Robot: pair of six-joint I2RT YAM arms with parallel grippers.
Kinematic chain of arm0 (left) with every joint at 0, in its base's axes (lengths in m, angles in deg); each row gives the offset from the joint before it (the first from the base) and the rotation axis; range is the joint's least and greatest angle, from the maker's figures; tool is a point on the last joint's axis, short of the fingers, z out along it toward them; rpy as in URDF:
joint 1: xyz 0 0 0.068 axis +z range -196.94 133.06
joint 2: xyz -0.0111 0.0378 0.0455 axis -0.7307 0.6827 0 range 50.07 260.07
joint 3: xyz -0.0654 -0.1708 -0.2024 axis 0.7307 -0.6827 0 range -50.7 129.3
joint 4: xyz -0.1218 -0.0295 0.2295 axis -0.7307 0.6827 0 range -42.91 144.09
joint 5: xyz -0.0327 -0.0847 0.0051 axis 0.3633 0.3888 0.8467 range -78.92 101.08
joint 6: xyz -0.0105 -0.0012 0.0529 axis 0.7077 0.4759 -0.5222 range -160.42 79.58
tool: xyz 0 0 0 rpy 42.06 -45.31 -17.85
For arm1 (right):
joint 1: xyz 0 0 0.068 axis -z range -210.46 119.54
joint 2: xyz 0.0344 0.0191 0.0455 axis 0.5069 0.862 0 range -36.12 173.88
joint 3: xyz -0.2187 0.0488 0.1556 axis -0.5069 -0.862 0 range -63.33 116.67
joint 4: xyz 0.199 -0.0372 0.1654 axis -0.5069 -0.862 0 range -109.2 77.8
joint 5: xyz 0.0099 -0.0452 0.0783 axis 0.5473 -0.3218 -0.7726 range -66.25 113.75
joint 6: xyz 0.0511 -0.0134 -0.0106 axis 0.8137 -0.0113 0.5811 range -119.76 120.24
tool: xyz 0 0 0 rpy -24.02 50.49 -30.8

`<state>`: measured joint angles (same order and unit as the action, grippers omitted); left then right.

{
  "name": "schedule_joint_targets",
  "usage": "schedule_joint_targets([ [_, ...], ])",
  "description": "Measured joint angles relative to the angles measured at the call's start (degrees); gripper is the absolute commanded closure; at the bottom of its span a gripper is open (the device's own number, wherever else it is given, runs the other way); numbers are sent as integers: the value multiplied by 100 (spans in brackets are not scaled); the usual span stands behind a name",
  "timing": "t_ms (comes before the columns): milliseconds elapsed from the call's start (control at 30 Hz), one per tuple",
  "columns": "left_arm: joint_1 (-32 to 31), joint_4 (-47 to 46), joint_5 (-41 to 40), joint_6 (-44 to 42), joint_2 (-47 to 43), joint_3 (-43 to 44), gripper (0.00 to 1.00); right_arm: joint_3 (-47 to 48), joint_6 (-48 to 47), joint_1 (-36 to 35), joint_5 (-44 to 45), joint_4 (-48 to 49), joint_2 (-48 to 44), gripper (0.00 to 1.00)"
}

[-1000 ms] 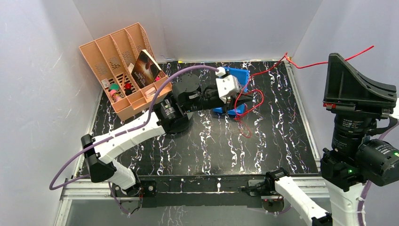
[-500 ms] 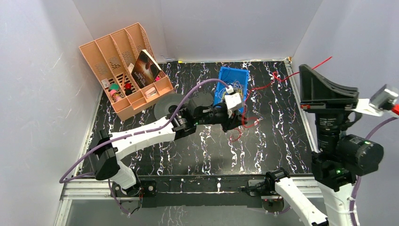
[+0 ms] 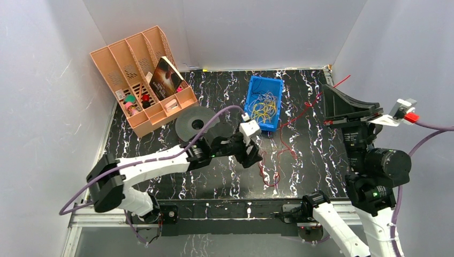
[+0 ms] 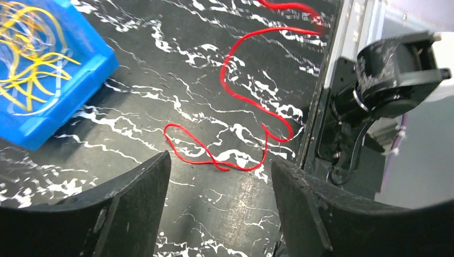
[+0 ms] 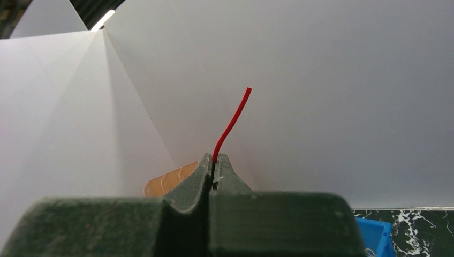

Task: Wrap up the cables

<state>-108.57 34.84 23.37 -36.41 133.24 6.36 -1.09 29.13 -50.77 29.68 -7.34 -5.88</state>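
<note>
One of the cables, a thin red cable [image 3: 282, 140], trails in loose loops over the black marbled table from my right gripper down toward the front edge. My right gripper [image 3: 325, 89] is raised at the right and shut on the cable's end. In the right wrist view a short red tip [image 5: 231, 124] sticks up from the pinched jaws [image 5: 213, 167]. My left gripper [image 3: 255, 158] hovers low at the table's middle, open and holding nothing. In the left wrist view the cable's loops [image 4: 214, 159] lie just beyond the fingertips. A black spool [image 3: 195, 124] lies flat behind the left arm.
A blue bin [image 3: 264, 101] of thin yellow wires stands behind the left gripper, and its corner [image 4: 59, 101] shows in the left wrist view. An orange desk organizer [image 3: 140, 75] with a book fills the back left corner. The right arm's base [image 4: 393, 80] stands at the table's front edge.
My left gripper has opened, let go of the red cable and drawn back toward the front. The right arm has swung left and lower with the cable's end. The black spool now shows.
</note>
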Motion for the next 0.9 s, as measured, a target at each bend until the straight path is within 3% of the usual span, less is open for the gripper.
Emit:
schedule_joint_targets([
  [200,0,483,-531,157,-1215,-52,23,-326,-337,0,-409,-208,4,100],
  [400,0,1469,-1054,68,-1958,501,17,-551,-638,0,-1488,-295,256,100],
  [633,0,3073,-1722,-236,-1912,1971,12,-669,-723,0,-2583,-487,962,100],
  [900,273,4153,-1838,-234,-1335,2437,4,-822,-675,0,-3480,-741,1858,100],
])
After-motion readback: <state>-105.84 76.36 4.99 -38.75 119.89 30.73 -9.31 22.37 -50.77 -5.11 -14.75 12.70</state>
